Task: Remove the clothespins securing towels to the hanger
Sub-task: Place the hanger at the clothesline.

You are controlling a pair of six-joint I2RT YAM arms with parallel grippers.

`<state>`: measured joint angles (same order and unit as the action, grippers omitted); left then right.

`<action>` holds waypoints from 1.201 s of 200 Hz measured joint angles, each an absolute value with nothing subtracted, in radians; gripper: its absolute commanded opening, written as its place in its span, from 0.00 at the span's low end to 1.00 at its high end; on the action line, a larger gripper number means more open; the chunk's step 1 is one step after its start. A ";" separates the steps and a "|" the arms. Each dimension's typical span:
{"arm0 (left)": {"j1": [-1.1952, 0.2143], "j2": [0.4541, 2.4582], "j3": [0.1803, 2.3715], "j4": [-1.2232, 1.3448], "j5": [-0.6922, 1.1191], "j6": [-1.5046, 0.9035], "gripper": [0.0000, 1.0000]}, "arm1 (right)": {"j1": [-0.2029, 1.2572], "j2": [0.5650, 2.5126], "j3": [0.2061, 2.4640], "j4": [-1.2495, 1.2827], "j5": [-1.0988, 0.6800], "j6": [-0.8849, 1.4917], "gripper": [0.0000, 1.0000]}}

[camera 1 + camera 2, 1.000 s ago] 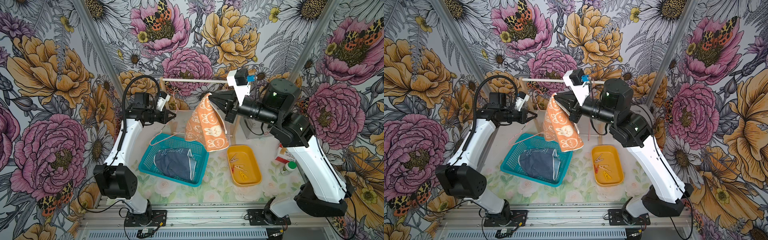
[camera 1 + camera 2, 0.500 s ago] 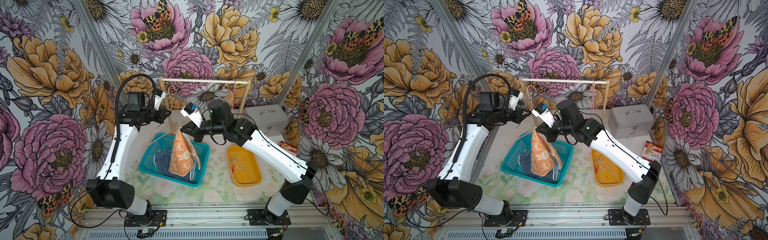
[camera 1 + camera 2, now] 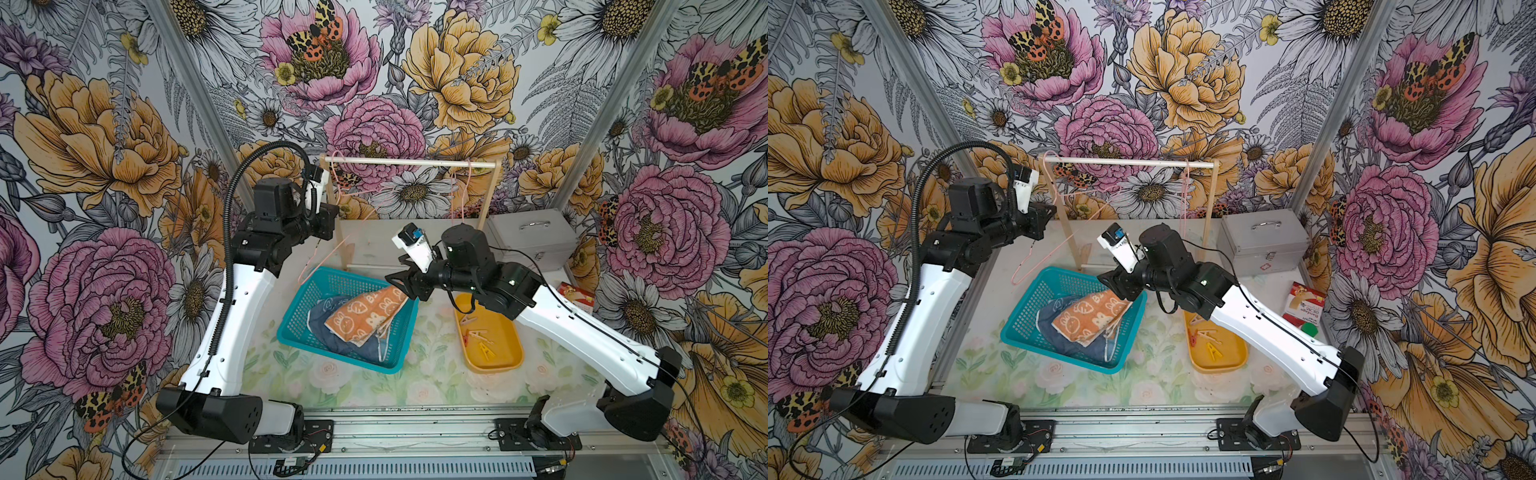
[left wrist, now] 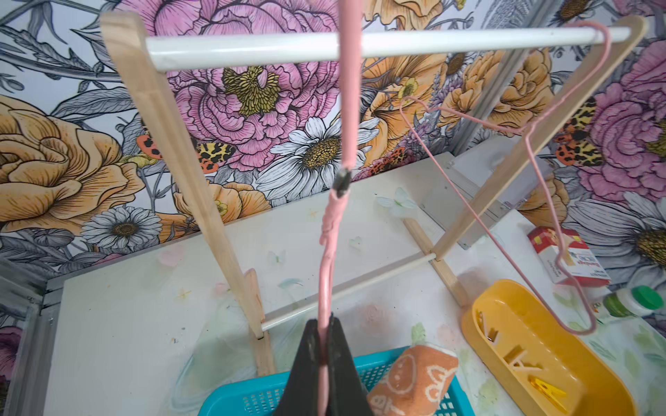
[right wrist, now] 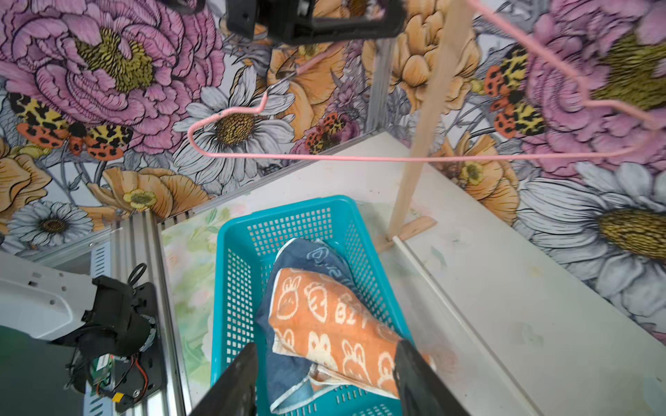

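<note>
Worktop (image 3: 432, 374): flowered mat between flowered walls; a wooden rack (image 3: 411, 163) stands at the back
Basket (image 3: 332, 351): holds the orange towel (image 3: 365, 316) lying on the blue towel (image 3: 322, 322); both are off the rack
Clothespins (image 3: 478, 336): gathered in the yellow tray (image 3: 494, 365); I judge none is left to remove
Left gripper (image 4: 324, 338): pressed together on the pink hanger (image 4: 326, 273), probably to keep it steady
Right gripper (image 5: 326, 344): spread just above the orange towel, holding nothing

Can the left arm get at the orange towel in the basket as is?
Probably not: the left gripper is shut on the pink hanger, and the open right gripper hangs just over the towel, crowding the way in.
</note>
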<state>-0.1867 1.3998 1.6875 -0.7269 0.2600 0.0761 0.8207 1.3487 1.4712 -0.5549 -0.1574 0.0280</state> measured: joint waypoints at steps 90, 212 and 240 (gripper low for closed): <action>-0.238 1.649 1.898 -0.683 0.138 0.050 0.00 | 0.706 1.101 1.264 -0.483 -0.025 0.102 0.61; -0.286 1.677 1.816 -0.640 0.070 0.046 0.91 | 0.672 1.042 1.212 -0.480 -0.002 0.111 0.79; -0.286 1.584 1.674 -0.593 0.062 0.049 0.99 | 0.672 1.012 1.198 -0.478 0.009 0.112 0.81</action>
